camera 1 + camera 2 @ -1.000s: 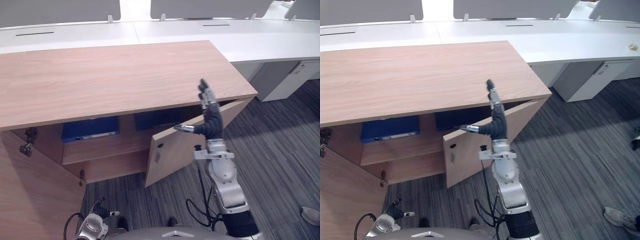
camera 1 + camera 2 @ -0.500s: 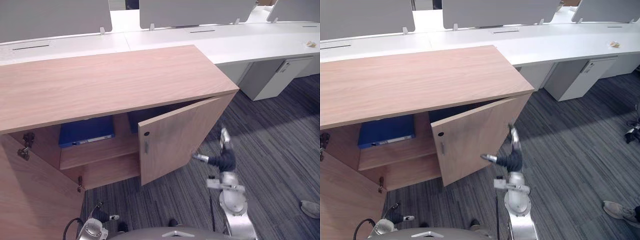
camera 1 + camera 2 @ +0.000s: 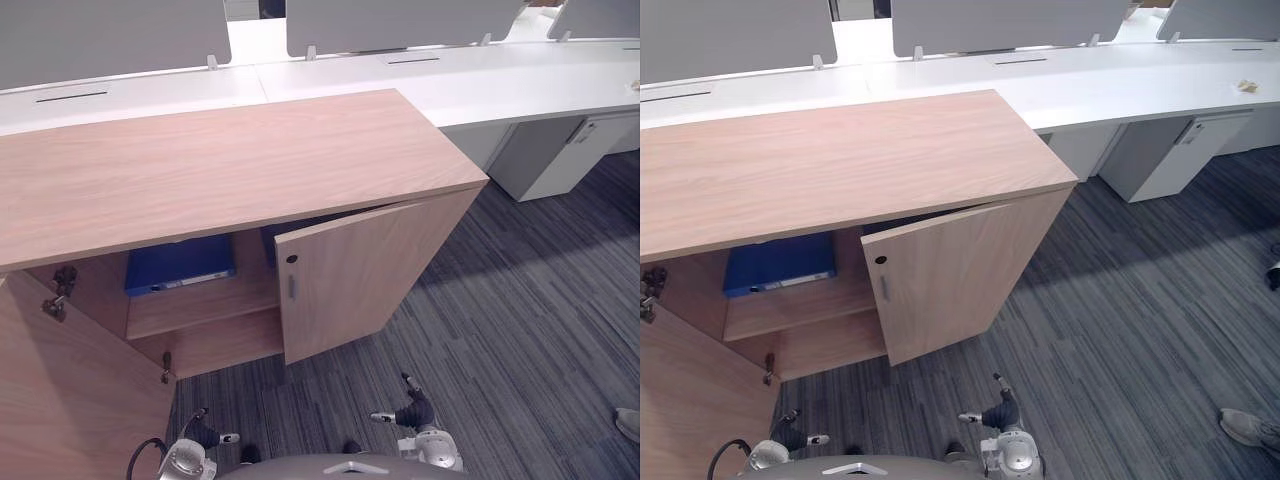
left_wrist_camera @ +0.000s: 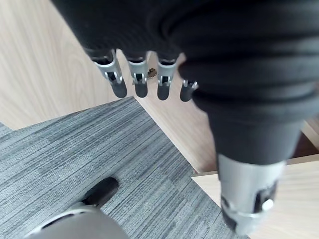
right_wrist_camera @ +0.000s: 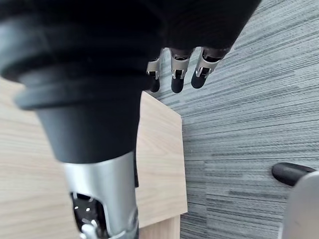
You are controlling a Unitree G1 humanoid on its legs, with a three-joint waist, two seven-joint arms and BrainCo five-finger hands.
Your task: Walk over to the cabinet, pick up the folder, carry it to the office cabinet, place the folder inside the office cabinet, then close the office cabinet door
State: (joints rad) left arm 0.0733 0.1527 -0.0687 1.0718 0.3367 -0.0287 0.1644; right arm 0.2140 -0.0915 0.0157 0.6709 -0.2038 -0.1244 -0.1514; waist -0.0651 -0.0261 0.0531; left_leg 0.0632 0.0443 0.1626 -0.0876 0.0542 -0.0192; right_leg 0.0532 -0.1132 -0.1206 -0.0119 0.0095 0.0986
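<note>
A blue folder (image 3: 180,264) lies flat on the upper shelf inside the wooden office cabinet (image 3: 230,160). The cabinet's right door (image 3: 350,280) stands partly ajar, and its left door (image 3: 70,390) is swung wide toward me. My right hand (image 3: 412,412) hangs low over the carpet in front of the right door, open and holding nothing; its fingers (image 5: 179,74) are straight. Down at my left side, my left hand (image 3: 205,436) is open too, its fingers (image 4: 141,79) hanging beside the left door's wood.
White desks (image 3: 480,85) with grey screens run behind the cabinet. A pale drawer unit (image 3: 560,155) stands under the desk at the right. A person's shoe (image 3: 1248,428) rests on the grey carpet at the far right.
My right hand has come off the right door's top edge and dropped low by my body. The right door has swung further toward shut. The camera has shifted slightly.
</note>
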